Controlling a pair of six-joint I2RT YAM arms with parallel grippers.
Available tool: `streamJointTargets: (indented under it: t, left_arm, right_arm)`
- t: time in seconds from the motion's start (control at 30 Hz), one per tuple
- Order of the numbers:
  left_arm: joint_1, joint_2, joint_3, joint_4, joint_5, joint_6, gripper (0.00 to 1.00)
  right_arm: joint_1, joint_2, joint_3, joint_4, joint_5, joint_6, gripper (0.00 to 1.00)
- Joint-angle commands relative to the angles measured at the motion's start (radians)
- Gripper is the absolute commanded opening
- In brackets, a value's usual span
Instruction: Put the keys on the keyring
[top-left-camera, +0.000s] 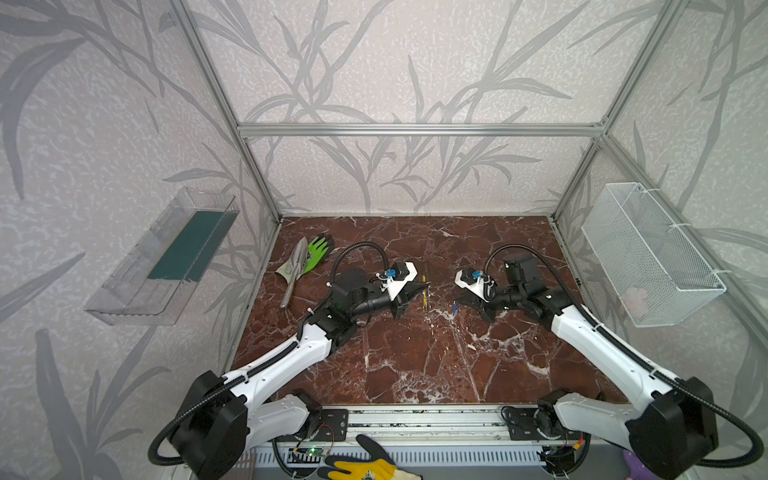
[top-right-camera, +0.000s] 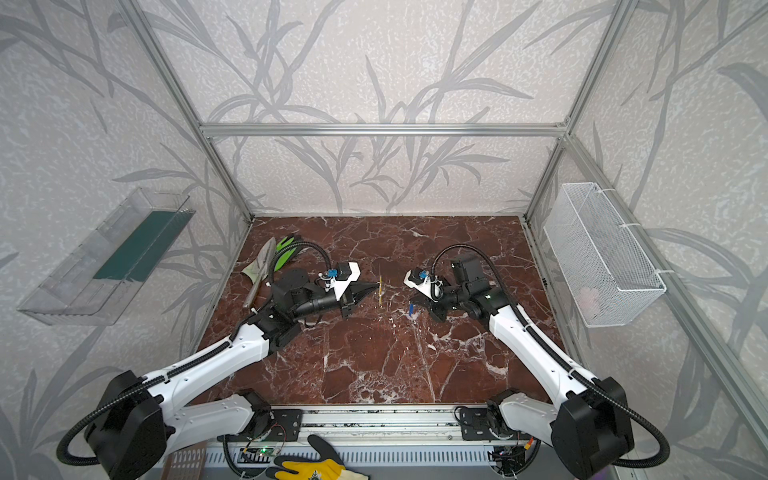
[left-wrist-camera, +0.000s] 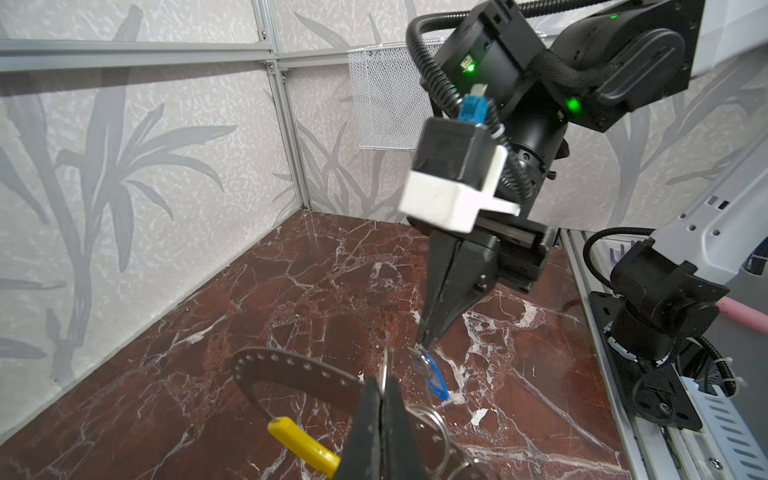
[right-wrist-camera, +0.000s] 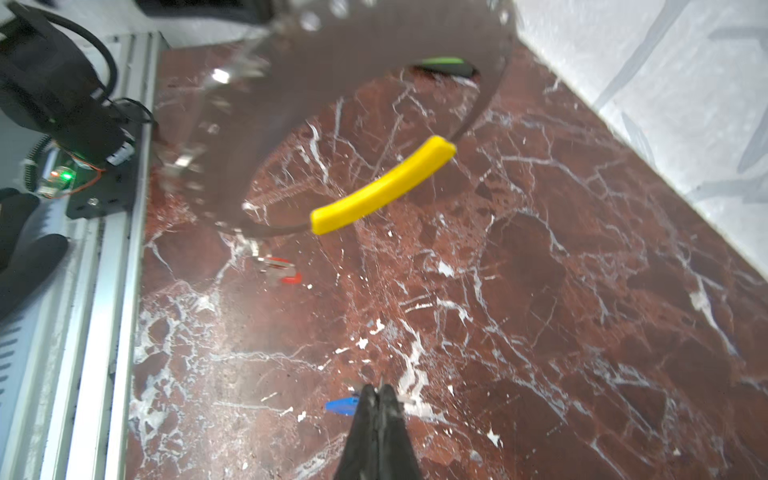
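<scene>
My left gripper (left-wrist-camera: 384, 384) is shut on the keyring (left-wrist-camera: 291, 370), a grey dotted hoop with a yellow arc (left-wrist-camera: 303, 446), and holds it upright above the table. In both top views the keyring (top-left-camera: 424, 291) (top-right-camera: 380, 293) shows edge-on at the left gripper (top-left-camera: 422, 286) tip. My right gripper (right-wrist-camera: 379, 390) is shut on the blue-tagged key (right-wrist-camera: 343, 405), which dangles from its tip (left-wrist-camera: 436, 378) close beside the hoop. A red-tagged key (right-wrist-camera: 284, 272) shows just under the hoop's lower edge. Whether it hangs from the hoop or lies on the table I cannot tell.
A metal trowel (top-left-camera: 295, 270) and a green glove (top-left-camera: 319, 249) lie at the back left of the marble table (top-left-camera: 415, 365). A wire basket (top-left-camera: 648, 253) hangs on the right wall and a clear tray (top-left-camera: 166, 257) on the left. A yellow glove (top-left-camera: 361, 465) lies at the front rail.
</scene>
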Motion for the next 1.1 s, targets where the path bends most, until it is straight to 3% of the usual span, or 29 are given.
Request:
streamJointTargets:
  t: [0.0,0.47,1.07]
  left_arm:
    - [-0.009,-0.01,0.053,-0.035,0.01,0.061,0.0]
    - [-0.128,-0.024,0.1,-0.059,-0.16,0.179,0.0]
    - [-0.211,-0.012,0.133,-0.047,-0.247,0.215,0.0]
  right_arm:
    - [-0.017,-0.071,-0.028,0.122,-0.145,0.058,0.0]
    - [-0.019,-0.221,-0.115,0.455,-0.247,0.358,0.0]
    - [-0.019,-0.197,-0.144,0.622,-0.308,0.501,0.0]
